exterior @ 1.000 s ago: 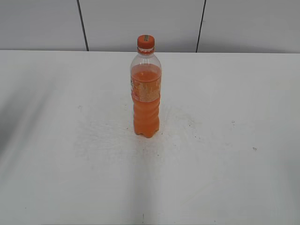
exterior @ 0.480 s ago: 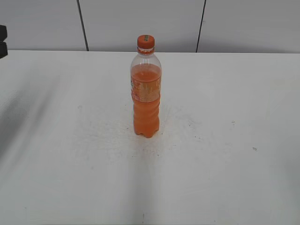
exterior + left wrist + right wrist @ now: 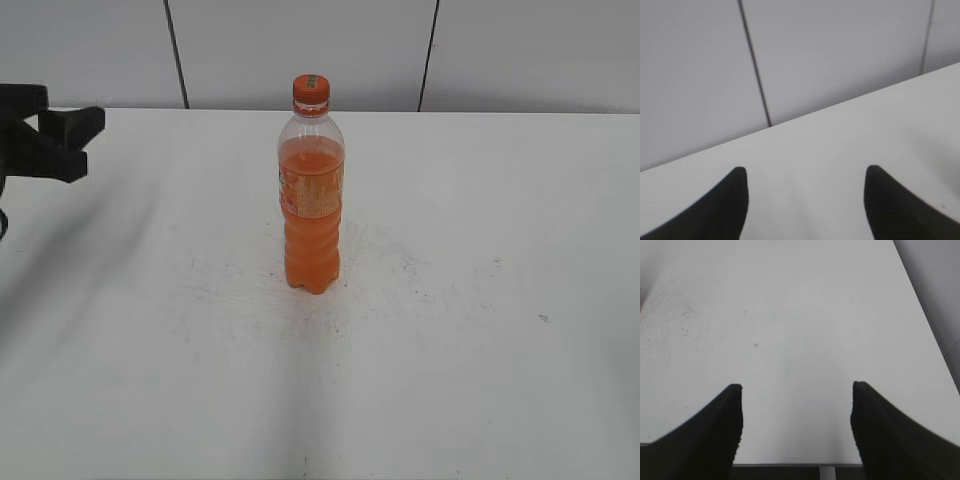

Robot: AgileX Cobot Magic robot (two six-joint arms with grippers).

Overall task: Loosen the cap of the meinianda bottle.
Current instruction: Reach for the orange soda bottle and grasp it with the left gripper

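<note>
The meinianda bottle [image 3: 312,210] stands upright in the middle of the white table [image 3: 480,330], clear plastic with orange drink and an orange-and-pale label band. The orange cap [image 3: 311,91] sits on its top. My left gripper [image 3: 60,140] is at the far left edge of the exterior view, far from the bottle; in the left wrist view [image 3: 805,172] its jaws are open and empty over bare table. My right gripper [image 3: 797,387] is open and empty near the table's front edge; it does not show in the exterior view. Neither wrist view shows the bottle.
A grey panelled wall [image 3: 300,50] runs behind the table's back edge. The table surface has dark scuff specks [image 3: 400,265] around the bottle. The table's front edge [image 3: 795,464] shows in the right wrist view.
My left gripper has come into the exterior view from the left edge and moved to the right. The bottle has not moved.
</note>
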